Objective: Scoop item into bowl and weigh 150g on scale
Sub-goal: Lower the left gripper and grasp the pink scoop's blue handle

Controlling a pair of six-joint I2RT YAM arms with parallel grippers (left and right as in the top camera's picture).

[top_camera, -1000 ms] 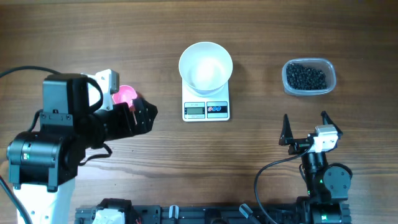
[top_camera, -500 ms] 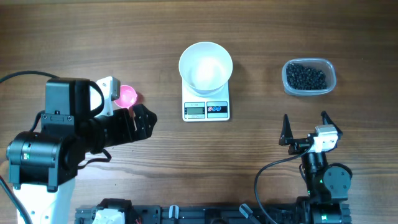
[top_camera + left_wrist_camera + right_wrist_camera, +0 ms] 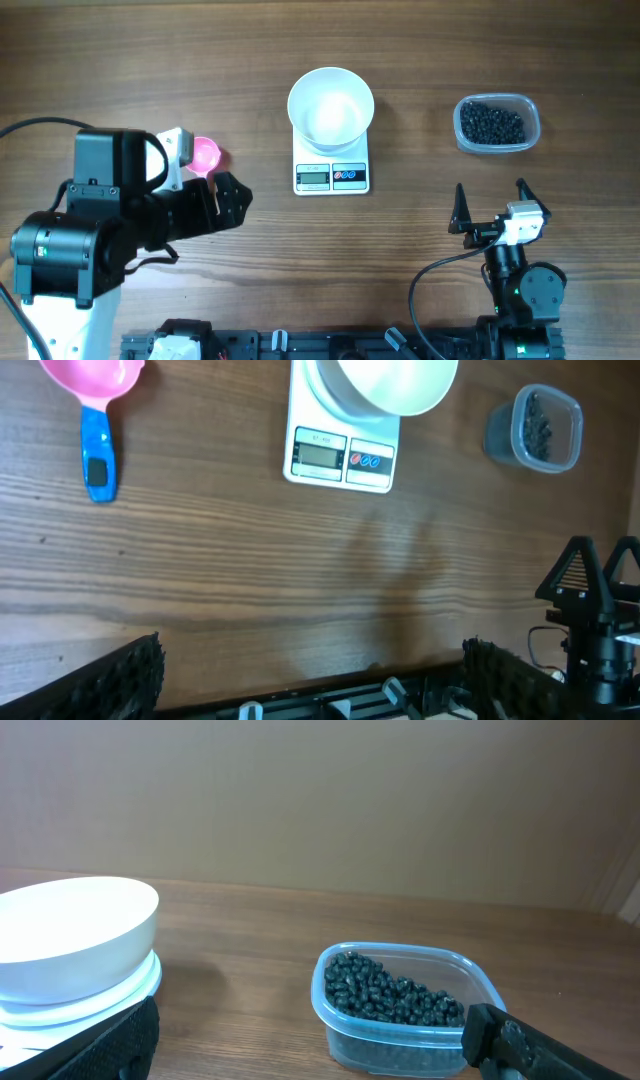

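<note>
The white bowl [image 3: 331, 107] stands on the small white scale [image 3: 331, 177] at the table's middle back, and looks empty. The item, a heap of tiny black beads [image 3: 492, 122], fills a clear plastic tub [image 3: 527, 135] at the right; the right wrist view shows it close up [image 3: 395, 995]. My left gripper [image 3: 236, 197] hangs open just in front of a pink scoop [image 3: 205, 153] with a blue handle [image 3: 97, 450], holding nothing. My right gripper [image 3: 491, 205] is open and empty near the front right, pointing at the tub.
The arms' bases and a black rail [image 3: 300, 345] run along the front edge. Bare wood lies between the scale and the tub.
My left gripper has drawn back toward the front edge, uncovering more of the pink scoop. The right arm has not moved.
</note>
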